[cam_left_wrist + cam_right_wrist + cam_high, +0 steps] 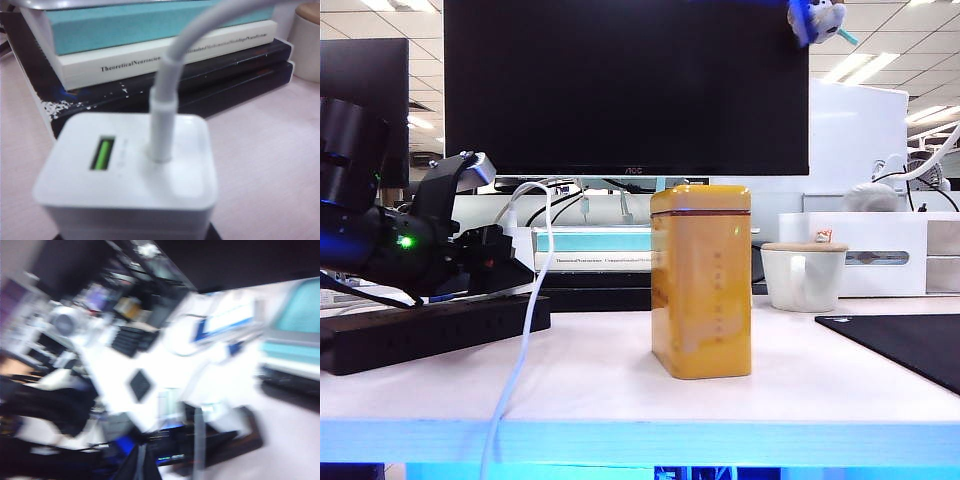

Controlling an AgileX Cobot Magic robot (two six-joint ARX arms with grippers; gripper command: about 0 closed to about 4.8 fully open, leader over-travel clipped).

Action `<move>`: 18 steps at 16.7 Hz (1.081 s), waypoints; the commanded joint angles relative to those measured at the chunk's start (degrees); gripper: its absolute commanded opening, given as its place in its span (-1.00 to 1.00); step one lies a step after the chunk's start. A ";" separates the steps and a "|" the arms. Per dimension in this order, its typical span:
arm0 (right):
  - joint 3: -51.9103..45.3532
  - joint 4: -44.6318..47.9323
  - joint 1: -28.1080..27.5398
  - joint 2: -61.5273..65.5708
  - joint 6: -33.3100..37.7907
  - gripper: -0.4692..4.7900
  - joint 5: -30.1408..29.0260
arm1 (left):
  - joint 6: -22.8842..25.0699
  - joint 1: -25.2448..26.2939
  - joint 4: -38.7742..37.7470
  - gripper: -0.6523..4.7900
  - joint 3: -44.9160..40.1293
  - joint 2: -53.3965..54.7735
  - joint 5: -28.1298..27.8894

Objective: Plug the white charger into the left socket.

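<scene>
The white charger (127, 170) fills the left wrist view, its green port and thin white cable (165, 115) facing the camera. My left gripper (135, 236) is shut on its sides; only the dark finger corners show. In the exterior view that left gripper (505, 242) hovers at the left, just above the long black power strip (430, 330), with the white charger (509, 222) in it and the cable (525, 340) hanging over the table edge. The left socket cannot be made out from this low angle. My right gripper (142, 465) is shut and empty in a blurred right wrist view.
A tall yellow tin (701, 282) stands mid-table. A stack of books (165, 55) lies behind the charger, under the big monitor (625, 85). To the right are a white mug (804, 275) and a black mat (905, 345).
</scene>
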 commanded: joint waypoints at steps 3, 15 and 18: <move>0.22 2.78 5.46 3.30 -11.02 -0.84 10.32 | 0.11 0.24 -9.55 -0.21 -0.72 0.57 -0.87; 1.05 5.77 9.70 13.88 -22.93 -0.84 22.38 | 4.55 0.15 -7.69 -0.21 -0.55 0.13 17.09; 3.45 5.46 10.43 15.96 -24.02 -0.84 22.34 | 4.66 0.15 -7.65 -0.21 -0.55 0.13 21.27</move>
